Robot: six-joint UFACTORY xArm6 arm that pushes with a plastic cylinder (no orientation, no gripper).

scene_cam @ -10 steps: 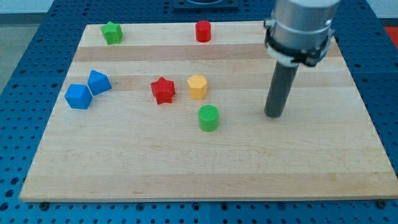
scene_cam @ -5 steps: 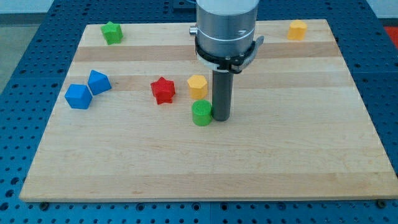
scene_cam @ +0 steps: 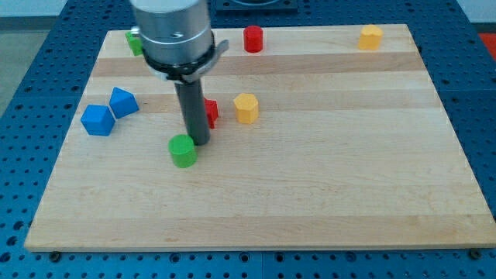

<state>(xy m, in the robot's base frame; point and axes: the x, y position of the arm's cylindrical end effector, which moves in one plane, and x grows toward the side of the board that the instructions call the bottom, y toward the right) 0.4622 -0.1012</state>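
Observation:
My tip (scene_cam: pixel 198 142) rests on the wooden board, touching the right side of the green cylinder (scene_cam: pixel 183 151) just left of and below it. The rod partly hides the red star (scene_cam: pixel 210 113) right behind it. A yellow hexagonal block (scene_cam: pixel 246 108) stands to the right of the star. Two blue blocks, one (scene_cam: pixel 98 120) and another (scene_cam: pixel 123 101), sit together at the view's left.
A red cylinder (scene_cam: pixel 253 38) stands near the board's top edge. A yellow block (scene_cam: pixel 371 36) sits at the top right. A green block (scene_cam: pixel 134 40) at the top left is mostly hidden by the arm. The board (scene_cam: pixel 349 178) lies on a blue perforated table.
The rod swept from the view's right to the left, met the green cylinder and pushed it leftward past the red star. The other blocks kept their places.

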